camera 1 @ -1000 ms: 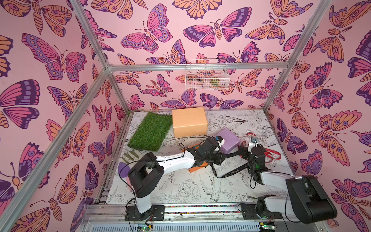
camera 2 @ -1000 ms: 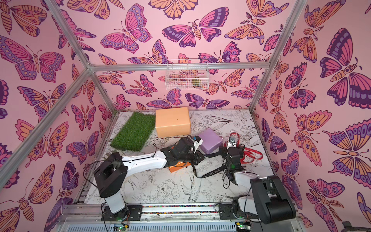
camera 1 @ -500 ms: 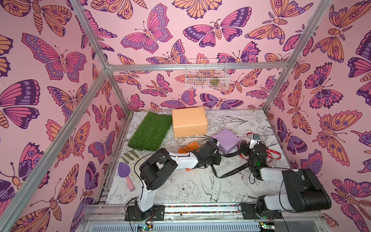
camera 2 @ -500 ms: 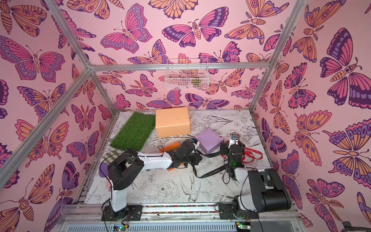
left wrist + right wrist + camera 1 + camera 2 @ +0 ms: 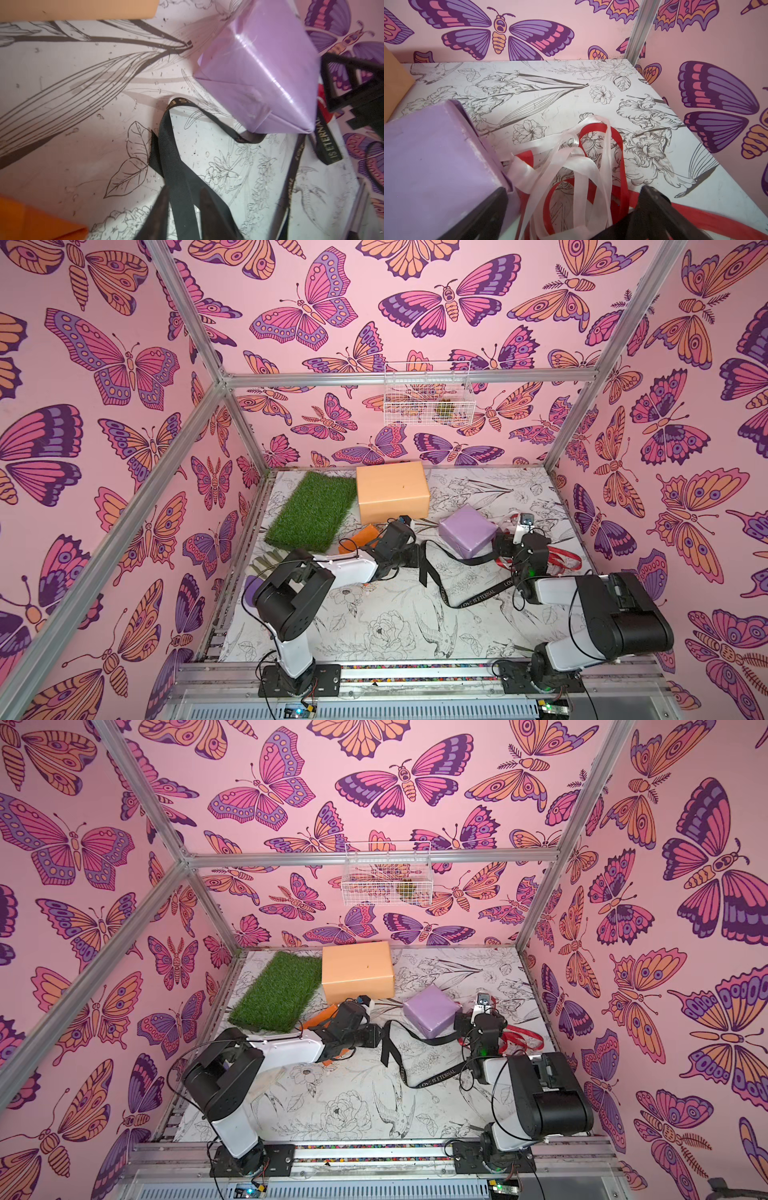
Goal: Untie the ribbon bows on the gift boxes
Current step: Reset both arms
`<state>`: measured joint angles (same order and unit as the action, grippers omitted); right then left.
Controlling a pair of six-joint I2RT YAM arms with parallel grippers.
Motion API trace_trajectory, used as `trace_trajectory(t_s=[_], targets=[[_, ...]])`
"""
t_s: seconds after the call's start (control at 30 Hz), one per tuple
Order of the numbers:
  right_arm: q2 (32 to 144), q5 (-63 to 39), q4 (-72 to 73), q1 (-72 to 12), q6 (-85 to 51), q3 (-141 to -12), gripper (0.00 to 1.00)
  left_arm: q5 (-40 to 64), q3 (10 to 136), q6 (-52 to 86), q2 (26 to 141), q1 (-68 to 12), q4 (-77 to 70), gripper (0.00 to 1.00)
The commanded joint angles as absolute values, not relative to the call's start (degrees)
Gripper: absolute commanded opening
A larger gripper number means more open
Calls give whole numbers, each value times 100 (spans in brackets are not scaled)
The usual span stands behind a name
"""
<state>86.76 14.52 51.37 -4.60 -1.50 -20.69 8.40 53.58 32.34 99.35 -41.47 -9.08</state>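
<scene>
Your left tool (image 5: 184, 193) stands parted. The black satin ribbon with white lettering (image 5: 469, 600) runs slack between its fingers and on past the small lilac paper-wrapped cube (image 5: 467, 529). Your right tool (image 5: 574, 189) gapes wide over the loose shiny red ribbon (image 5: 618, 166) and pale white ribbon (image 5: 571, 158) on the bench (image 5: 374, 626). No bow looks tied, so I judge this the last let-go. Next, back the left tool away without dragging the ribbon.

The black ribbon (image 5: 478, 600) reads "LOVE IS ETERNAL" in pale capitals (the words repeat along its length).
</scene>
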Motion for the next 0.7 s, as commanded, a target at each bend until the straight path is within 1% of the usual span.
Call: trace_trajectory(t_s=[0.0,0.13,0.2,0.27,0.37,0.47,0.5,0.6,0.67], targets=[[8648,1485,4895,-398,-281,-2188,100,1088,5078,2703,9256,-4148,-504,100],[8640,1486,4896,-396,-281,-2188,100,223,4247,2408,7939,-4110,-350,100],[8640,1481,4903,-396,-281,-2189,100,-622,3839,2176,7101,-4050,-204,100],[8640,1481,4899,-390,-281,-2188,99,-1517,3472,2016,6519,-3880,-154,100],[8640,1473,4891,-388,-281,-2188,100,-2189,2975,1776,5960,-3276,-361,100],[8640,1477,4894,-387,-281,-2188,100,-2745,2608,1536,5823,-2619,-798,100],[8640,1467,4895,-393,-281,-2193,100,-2939,2496,1648,5860,-2422,-1040,100],[8644,1467,4882,-389,-288,-2192,100,-2239,2206,2043,6018,-1483,-1964,100],[8641,1459,4882,-386,-290,-2197,100,-1671,2372,2355,6240,-859,-1844,100]])
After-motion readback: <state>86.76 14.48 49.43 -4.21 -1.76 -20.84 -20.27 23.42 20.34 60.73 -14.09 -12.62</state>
